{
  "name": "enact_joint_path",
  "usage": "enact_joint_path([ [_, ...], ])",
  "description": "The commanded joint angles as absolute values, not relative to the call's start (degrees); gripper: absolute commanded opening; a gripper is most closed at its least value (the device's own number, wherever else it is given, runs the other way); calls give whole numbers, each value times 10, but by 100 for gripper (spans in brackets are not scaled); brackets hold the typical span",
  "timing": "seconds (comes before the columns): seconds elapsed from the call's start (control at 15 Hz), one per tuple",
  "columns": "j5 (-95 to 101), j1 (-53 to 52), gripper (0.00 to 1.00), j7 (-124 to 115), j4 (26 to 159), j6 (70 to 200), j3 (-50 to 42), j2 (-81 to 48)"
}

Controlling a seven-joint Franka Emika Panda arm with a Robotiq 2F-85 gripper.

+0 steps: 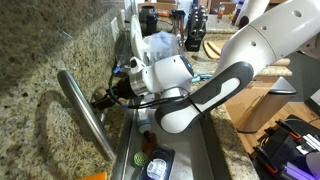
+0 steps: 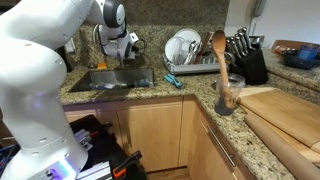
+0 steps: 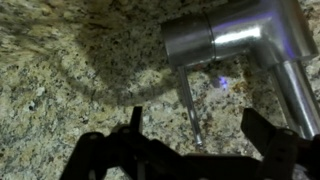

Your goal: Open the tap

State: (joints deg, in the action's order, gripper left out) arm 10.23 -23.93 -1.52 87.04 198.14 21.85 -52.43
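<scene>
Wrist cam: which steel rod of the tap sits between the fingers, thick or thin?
The thin lever handle: its tip points into the gap of the open gripper. The thick spout runs off to the side, outside that gap.

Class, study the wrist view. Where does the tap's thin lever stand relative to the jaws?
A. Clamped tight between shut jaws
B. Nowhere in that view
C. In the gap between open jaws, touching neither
C: in the wrist view the lever of the tap hangs down into the gap of the gripper, whose jaws stand wide apart on either side of it.
</scene>
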Motion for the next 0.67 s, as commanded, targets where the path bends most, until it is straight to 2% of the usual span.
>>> enact_joint_path([
  [0.0,92,-249,100,-5,850,1980,196,-535],
  [0.6,57,-266,100,-3,762,1981,109,-572],
])
